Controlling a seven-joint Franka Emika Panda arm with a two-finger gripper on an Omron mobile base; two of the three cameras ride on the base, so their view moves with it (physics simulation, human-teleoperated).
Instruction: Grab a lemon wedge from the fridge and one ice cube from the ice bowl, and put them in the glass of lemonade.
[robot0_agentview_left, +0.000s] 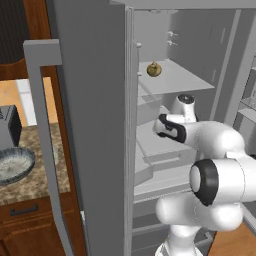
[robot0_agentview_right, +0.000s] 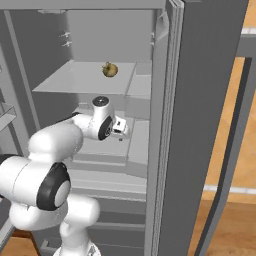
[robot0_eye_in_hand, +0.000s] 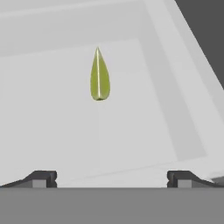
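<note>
The gripper (robot0_eye_in_hand: 112, 179) is spread wide, its two dark fingertips (robot0_eye_in_hand: 41, 179) far apart at the bottom of the hand view with nothing between them, and it's looking straight over a pale grey shelf at the lemon wedge (robot0_eye_in_hand: 99, 75), seen here as a thin green-yellow sliver standing on its edge, well ahead of the fingers. From the right base view, the white arm (robot0_agentview_right: 55, 140) reaches into the open fridge (robot0_agentview_right: 200, 100), the hand (robot0_agentview_right: 119, 127) sitting below the upper shelf (robot0_agentview_right: 75, 80), and up on that shelf sits an onion-like item (robot0_agentview_right: 110, 69), small and rounded, alone on the flat surface and clear of the hand. The left base view shows the same: the onion-like item (robot0_agentview_left: 154, 69) on the shelf (robot0_agentview_left: 185, 80) above the arm's wrist (robot0_agentview_left: 172, 127), with the big grey fridge door (robot0_agentview_left: 92, 125) swung out and its long handle (robot0_agentview_left: 42, 140) in front. Over on the speckled counter (robot0_agentview_left: 35, 180) at the left, the ice bowl (robot0_agentview_left: 15, 165) sits just in front of a dark toaster (robot0_agentview_left: 9, 127), well apart from the fridge interior.
</note>
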